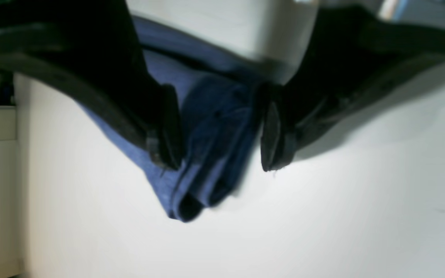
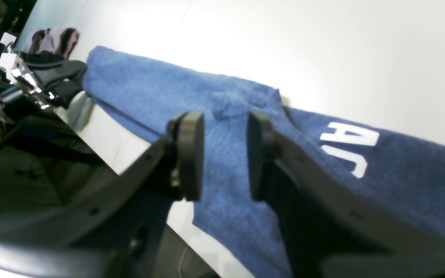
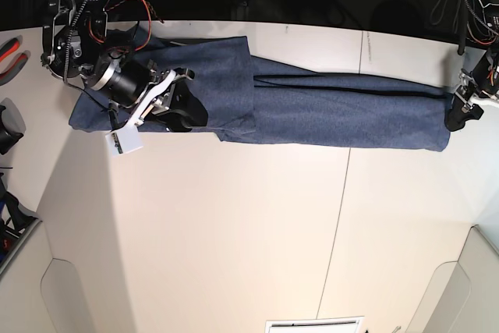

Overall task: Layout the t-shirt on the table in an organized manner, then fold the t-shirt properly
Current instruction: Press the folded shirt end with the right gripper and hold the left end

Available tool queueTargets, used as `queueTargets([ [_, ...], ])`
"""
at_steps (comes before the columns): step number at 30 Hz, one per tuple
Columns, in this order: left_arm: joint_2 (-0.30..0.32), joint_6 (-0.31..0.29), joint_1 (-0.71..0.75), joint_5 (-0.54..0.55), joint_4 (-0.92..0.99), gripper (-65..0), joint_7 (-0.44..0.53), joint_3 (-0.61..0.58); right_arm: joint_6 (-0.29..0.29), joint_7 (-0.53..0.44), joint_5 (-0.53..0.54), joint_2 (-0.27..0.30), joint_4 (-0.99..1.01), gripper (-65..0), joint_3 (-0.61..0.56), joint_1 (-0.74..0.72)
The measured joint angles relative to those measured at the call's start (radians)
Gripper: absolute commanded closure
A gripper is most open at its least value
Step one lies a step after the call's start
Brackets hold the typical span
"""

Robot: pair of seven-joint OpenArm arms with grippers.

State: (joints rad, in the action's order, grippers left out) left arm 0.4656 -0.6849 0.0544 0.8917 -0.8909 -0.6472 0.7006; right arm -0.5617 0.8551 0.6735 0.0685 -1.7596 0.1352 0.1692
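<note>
The navy t-shirt (image 3: 327,111) lies folded into a long narrow band across the far part of the off-white table (image 3: 234,224). My left gripper (image 3: 461,115) stands at the band's right end. In the left wrist view its jaws are open (image 1: 218,162) and a bunched fold of the t-shirt (image 1: 207,127) shows between them, lying on the table (image 1: 323,212). My right gripper (image 3: 175,103) hovers over the band's left part. Its pads stand apart (image 2: 222,154) above the t-shirt (image 2: 160,92), with nothing pinched. White lettering (image 2: 348,148) shows on the cloth.
Red-handled pliers (image 3: 12,48) and a dark object (image 3: 8,126) lie at the table's left edge. A thin seam (image 3: 343,193) crosses the tabletop. A pink and dark item (image 2: 54,38) lies beyond the shirt's end. Wiring and arm bases line the far edge.
</note>
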Motion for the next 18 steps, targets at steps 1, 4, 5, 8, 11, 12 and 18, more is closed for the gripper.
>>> queueTargets([
  [1,0.002,0.000,0.008,-0.012,0.000,-36.1,0.053,0.000,0.000,0.000,0.000,0.000,0.000,-19.0,0.000,0.000],
  [4,-0.002,0.000,0.043,-0.010,0.000,-36.1,0.211,0.000,0.000,0.000,0.000,0.000,0.000,-19.1,0.000,0.000],
  [5,-0.005,0.000,0.053,-0.010,0.000,-36.1,0.246,0.000,0.000,0.000,0.000,0.000,0.000,-19.0,0.000,0.000],
  [8,-0.014,0.000,0.058,-0.017,0.001,-36.2,0.225,0.001,0.000,0.000,0.000,0.000,0.000,-19.0,0.000,0.000],
  [11,-0.017,0.000,0.033,-0.039,0.001,-45.5,0.082,0.000,0.000,0.000,0.000,0.000,0.000,-19.0,0.000,0.000],
  [12,-0.017,0.000,0.030,-0.017,0.000,-47.6,0.068,0.000,0.000,-0.001,0.000,0.000,0.000,-19.1,0.000,0.000],
  [18,-0.011,0.000,0.034,0.017,0.000,-47.6,0.072,0.000,0.000,0.000,0.000,0.000,0.000,-19.0,0.000,0.000],
])
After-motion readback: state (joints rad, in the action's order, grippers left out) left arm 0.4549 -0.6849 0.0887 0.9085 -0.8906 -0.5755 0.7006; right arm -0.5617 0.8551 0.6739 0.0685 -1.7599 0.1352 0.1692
